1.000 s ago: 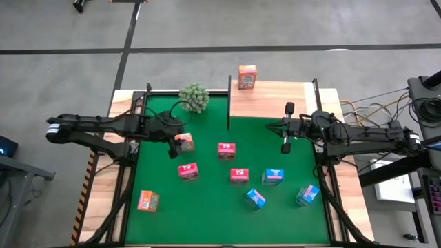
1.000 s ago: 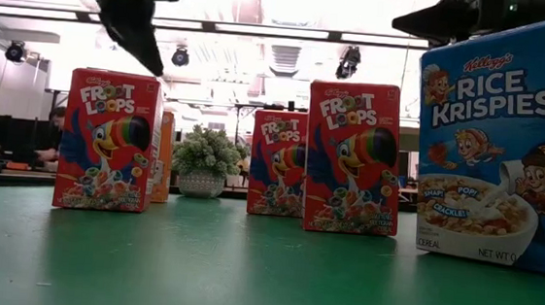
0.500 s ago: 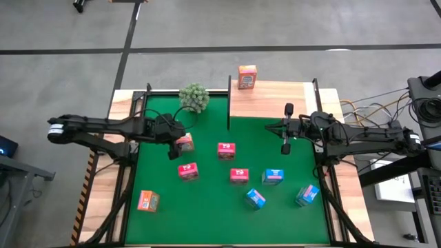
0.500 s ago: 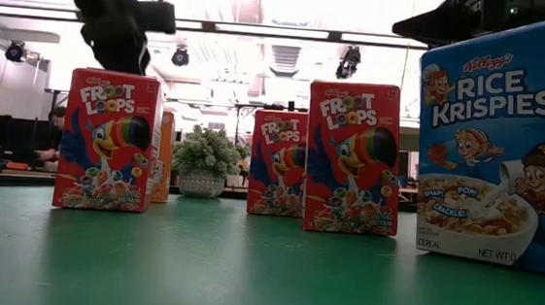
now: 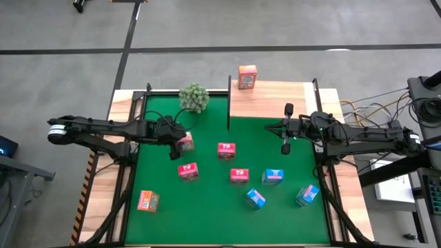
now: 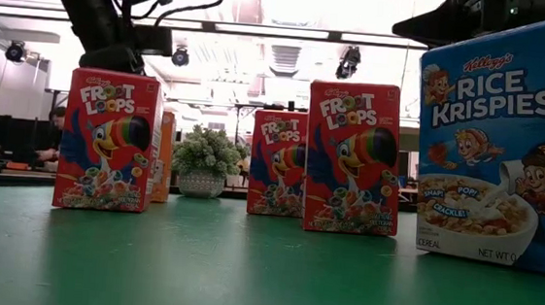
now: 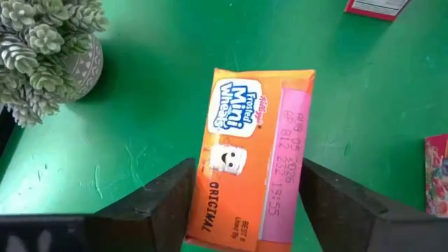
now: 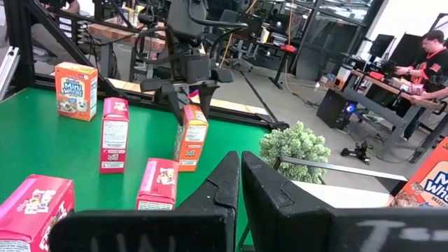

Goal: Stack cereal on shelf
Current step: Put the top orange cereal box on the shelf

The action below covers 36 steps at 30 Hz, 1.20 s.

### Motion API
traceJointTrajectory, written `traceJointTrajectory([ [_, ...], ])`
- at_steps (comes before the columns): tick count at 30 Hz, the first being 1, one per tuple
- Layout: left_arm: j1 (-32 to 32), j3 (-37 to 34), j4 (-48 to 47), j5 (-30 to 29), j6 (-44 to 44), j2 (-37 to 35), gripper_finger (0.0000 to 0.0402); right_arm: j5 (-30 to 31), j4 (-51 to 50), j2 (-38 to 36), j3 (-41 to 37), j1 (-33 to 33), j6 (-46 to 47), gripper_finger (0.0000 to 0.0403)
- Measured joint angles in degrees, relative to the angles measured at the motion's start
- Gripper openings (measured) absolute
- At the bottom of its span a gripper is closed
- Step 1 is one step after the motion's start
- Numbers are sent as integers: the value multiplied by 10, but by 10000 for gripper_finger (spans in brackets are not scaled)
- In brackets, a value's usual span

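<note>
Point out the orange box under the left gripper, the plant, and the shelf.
orange box (image 7: 255,157), left wrist view, its top face.
plant (image 5: 194,96), high view, its foliage.
shelf (image 5: 275,100), high view, bare board.

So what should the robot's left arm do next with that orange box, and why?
Probably close the left tool on the orange Mini-Wheats box. Its two fingers stand open on either side of the box, which stands upright on the green mat near the plant. Only one orange box is on the shelf so far. The right tool waits shut.
</note>
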Motion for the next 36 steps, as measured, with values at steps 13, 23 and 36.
traceJointTrajectory([
  [13, 0, 7, -1, 3, 10, -2, 141, 0, 0, 0, 0, 0, 5, 9],
  [23, 0, 65, -34, 5, 16, -7, 140, 0, 0, 0, 0, 0, 4, 9],
  [36, 0, 169, 98, 23, 113, 0, 139, 1, 0, -1, 0, 0, -9, 9],
])
